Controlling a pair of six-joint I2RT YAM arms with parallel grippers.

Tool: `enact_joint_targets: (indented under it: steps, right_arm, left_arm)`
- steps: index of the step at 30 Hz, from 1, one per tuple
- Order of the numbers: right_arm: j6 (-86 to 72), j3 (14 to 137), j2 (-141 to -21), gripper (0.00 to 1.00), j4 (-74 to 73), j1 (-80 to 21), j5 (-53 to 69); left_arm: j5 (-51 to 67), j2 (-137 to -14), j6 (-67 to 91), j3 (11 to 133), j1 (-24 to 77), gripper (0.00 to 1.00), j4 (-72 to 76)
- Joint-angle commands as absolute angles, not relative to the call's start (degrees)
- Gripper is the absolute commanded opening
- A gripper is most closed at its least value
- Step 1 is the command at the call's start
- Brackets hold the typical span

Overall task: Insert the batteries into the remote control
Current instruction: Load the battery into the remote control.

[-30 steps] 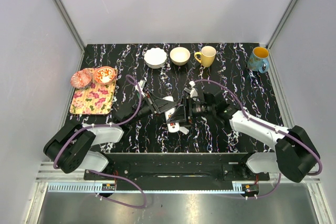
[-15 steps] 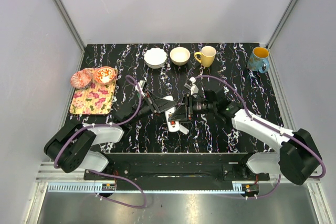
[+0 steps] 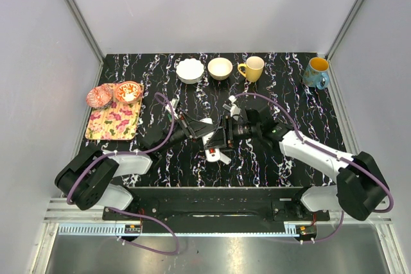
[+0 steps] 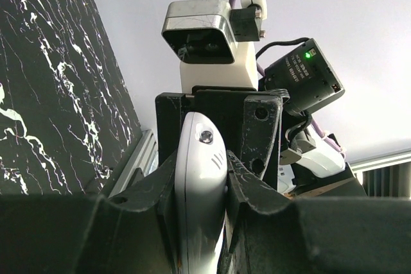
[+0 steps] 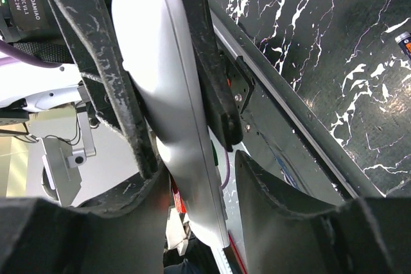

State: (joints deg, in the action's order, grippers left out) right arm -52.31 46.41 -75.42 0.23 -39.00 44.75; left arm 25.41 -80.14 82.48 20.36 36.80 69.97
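The left gripper point(image 4: 200, 166) is clamping the remote control point(image 4: 199, 222) across its narrow sides, holding it over the middle of the black marbled table point(image 3: 295, 88). The right gripper point(image 5: 199, 174) is straddling the same remote with its jaws standing apart, and a gap is showing on one side.

The remote is looking like light, stiff, smooth plastic. It is probably calling for a firm pinch on the long edges, clear of the battery bay, or it may be pivoting or slipping.

A dark battery point(image 5: 404, 41) is lying on the table off to one side, and a small white cover piece point(image 3: 219, 156) is lying just beside the grippers.

The white bowl point(image 3: 190, 70), tan bowl point(image 3: 220, 68) and yellow mug are standing close together along the far edge, the blue mug well apart, with a floral tray point(image 3: 114, 122) at the left. Only the two grippers are crowding each other.
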Motion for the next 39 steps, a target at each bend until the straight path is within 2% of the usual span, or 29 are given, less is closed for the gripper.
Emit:
enact_joint_targets:
  steps: [1, 3, 9, 10, 11, 12, 17, 18, 20, 21, 24, 33, 39]
  right_arm:
    - [-52.73, 46.76, -76.73, 0.49, -0.62, -39.29, 43.24]
    - [-52.91, 46.76, -76.73, 0.48, 1.21, -39.2, 43.15]
    - [-55.1, 45.35, -78.04, 0.3, 4.56, -39.29, 43.95]
    - [-55.46, 44.83, -78.13, 0.25, 5.7, -39.29, 44.21]
    - [-55.72, 44.74, -78.22, 0.15, 6.06, -39.37, 44.21]
    - [-55.9, 44.74, -78.57, 0.0, 6.15, -39.46, 44.12]
    - [-56.07, 45.09, -78.57, 0.0, 5.89, -39.81, 43.77]
    - [-56.16, 45.09, -78.31, 0.01, 5.8, -39.81, 43.51]
    - [-55.9, 45.44, -77.96, 0.26, 4.75, -39.73, 43.33]
    - [-55.29, 45.7, -77.35, 0.42, 3.96, -39.73, 42.9]
    - [-54.15, 46.49, -76.03, 0.56, 1.06, -39.73, 41.22]
    - [-51.51, 48.16, -74.27, 0.63, -4.74, -39.46, 39.03]
    - [-48.61, 51.68, -72.51, 0.73, -10.1, -39.38, 37.88]
  left_arm:
    - [25.58, -79.8, 83.58, 22.5, 37.53, 0.0, 80.42]
    - [25.58, -79.81, 83.67, 22.41, 37.62, 0.0, 80.86]
    - [25.31, -79.81, 83.85, 22.32, 37.62, 0.0, 81.47]
    - [25.31, -79.89, 83.85, 22.24, 37.7, 0.0, 81.56]
    - [25.14, -79.89, 83.85, 22.24, 37.79, 0.0, 81.65]
    - [25.14, -79.98, 83.85, 22.24, 37.88, 0.0, 81.65]
    - [24.96, -80.86, 83.67, 21.97, 38.06, 0.0, 81.83]
    - [24.61, -80.86, 83.41, 21.71, 37.97, 0.0, 81.48]
    - [24.26, -80.86, 82.97, 21.36, 37.97, 0.0, 80.69]
    - [23.65, -80.95, 82.79, 20.84, 37.97, 0.0, 80.42]
    - [23.12, -81.12, 82.62, 20.31, 37.79, 0.0, 79.9]
    - [21.8, -80.69, 81.92, 19.25, 37.27, 0.0, 76.3]
    - [21.62, -80.33, 80.95, 19.16, 36.74, 0.0, 73.74]
